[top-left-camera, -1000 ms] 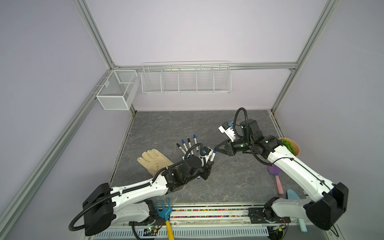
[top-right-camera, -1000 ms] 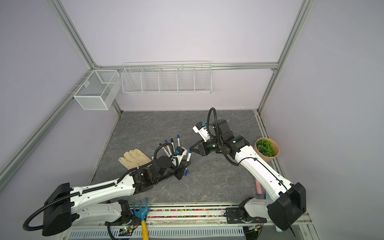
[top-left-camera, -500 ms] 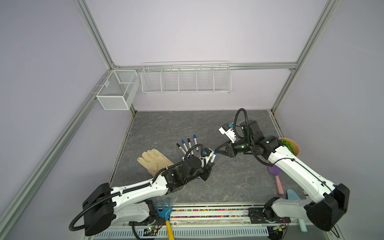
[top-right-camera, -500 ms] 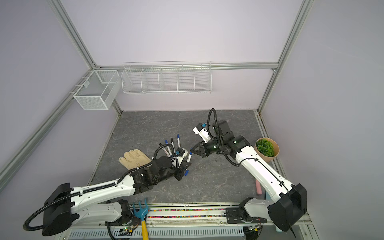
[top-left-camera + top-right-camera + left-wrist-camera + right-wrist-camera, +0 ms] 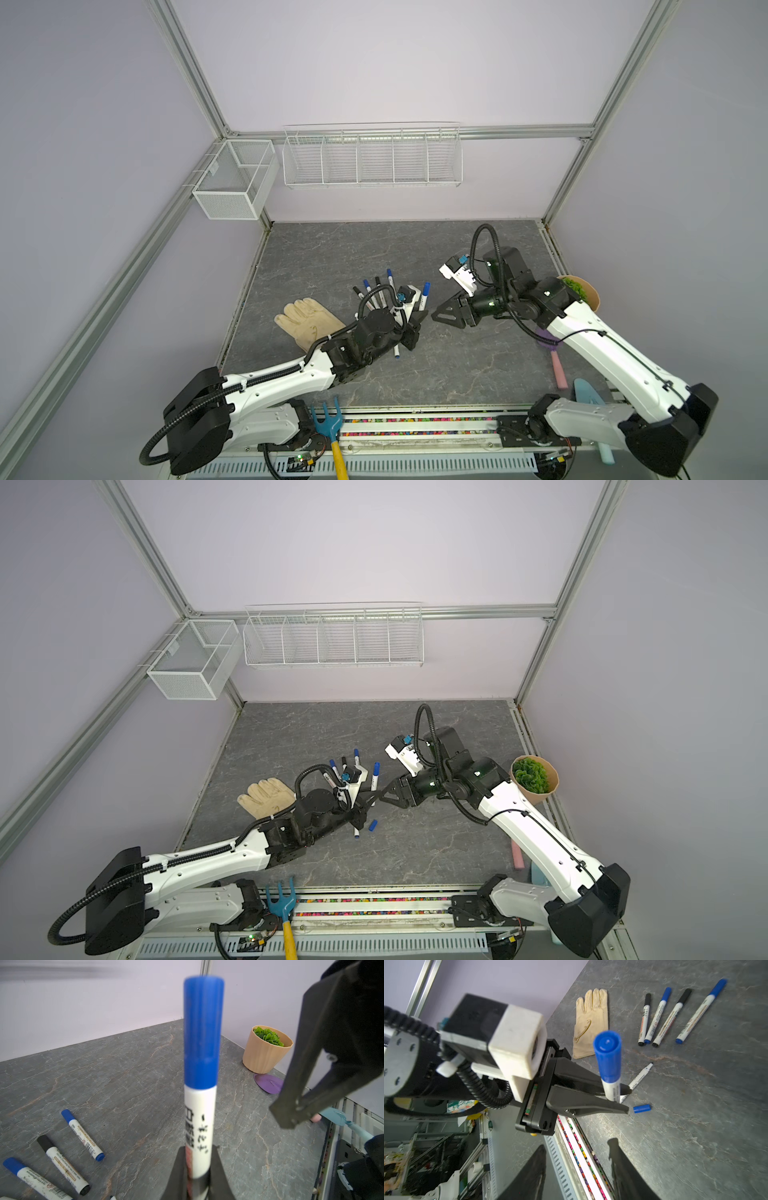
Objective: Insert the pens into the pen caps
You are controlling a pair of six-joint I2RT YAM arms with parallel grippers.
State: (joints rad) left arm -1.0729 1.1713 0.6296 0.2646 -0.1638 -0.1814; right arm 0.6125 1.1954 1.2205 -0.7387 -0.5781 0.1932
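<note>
My left gripper [image 5: 198, 1148] is shut on a white-barrelled pen [image 5: 199, 1122] that wears a blue cap [image 5: 202, 1032]; both top views show that pen [image 5: 423, 300] [image 5: 374, 780] standing up from the jaws. Just to its right, my right gripper [image 5: 436, 316] [image 5: 577, 1144] is open and holds nothing. An uncapped pen [image 5: 639, 1076] and a loose blue pen cap [image 5: 641, 1108] [image 5: 372, 825] lie on the table below the left gripper [image 5: 623, 1099]. Several capped pens [image 5: 671, 1018] [image 5: 83, 1134] lie in a row further back.
A cream glove [image 5: 307, 322] lies left of the pens. A plant pot [image 5: 582, 291], a purple scoop [image 5: 548, 336] and a light blue trowel [image 5: 590, 399] sit along the right edge. A blue garden fork [image 5: 328, 424] rests at the front rail. Wire baskets [image 5: 370, 158] hang on the back wall.
My right gripper's jaws have opened and let go of the blue cap, which stays on the pen in my left gripper. My right arm has drawn back from the pen; my left arm has moved only a little.
</note>
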